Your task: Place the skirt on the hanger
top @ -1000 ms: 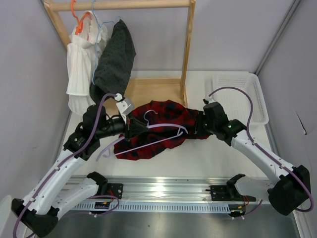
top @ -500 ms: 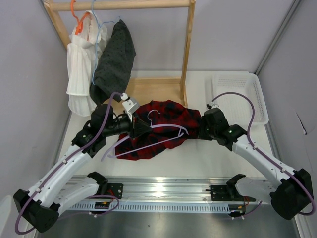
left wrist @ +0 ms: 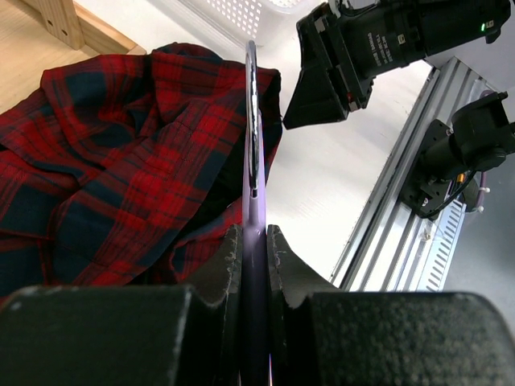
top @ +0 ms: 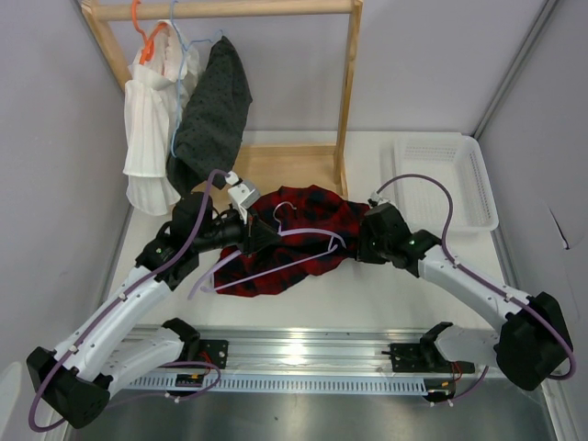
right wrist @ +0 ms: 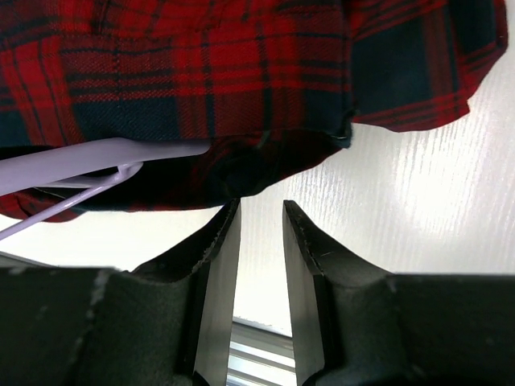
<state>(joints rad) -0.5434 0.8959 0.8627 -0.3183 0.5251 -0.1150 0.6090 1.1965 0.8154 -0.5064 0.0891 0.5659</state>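
The red-and-black checked skirt (top: 303, 241) lies crumpled on the table in front of the rack. The lilac hanger (top: 303, 237) lies slanted across it, hook (top: 278, 213) towards the rack. My left gripper (top: 265, 237) is shut on the hanger's bar; in the left wrist view the hanger (left wrist: 251, 121) runs edge-on out of the gripper (left wrist: 254, 241) over the skirt (left wrist: 121, 161). My right gripper (top: 360, 242) is at the skirt's right edge. In the right wrist view it (right wrist: 257, 215) is narrowly open and empty, tips just short of the skirt's hem (right wrist: 241, 80), beside the hanger's end (right wrist: 88, 161).
A wooden rack (top: 347, 92) stands at the back, holding a white pleated garment (top: 152, 119) on an orange hanger and a dark dotted garment (top: 213, 110) on a pale blue one. A white basket (top: 450, 179) sits at the back right. A metal rail (top: 303, 354) runs along the front.
My left arm has shifted a little to the right with the hanger. My right gripper has moved left, closer to the skirt's right edge.
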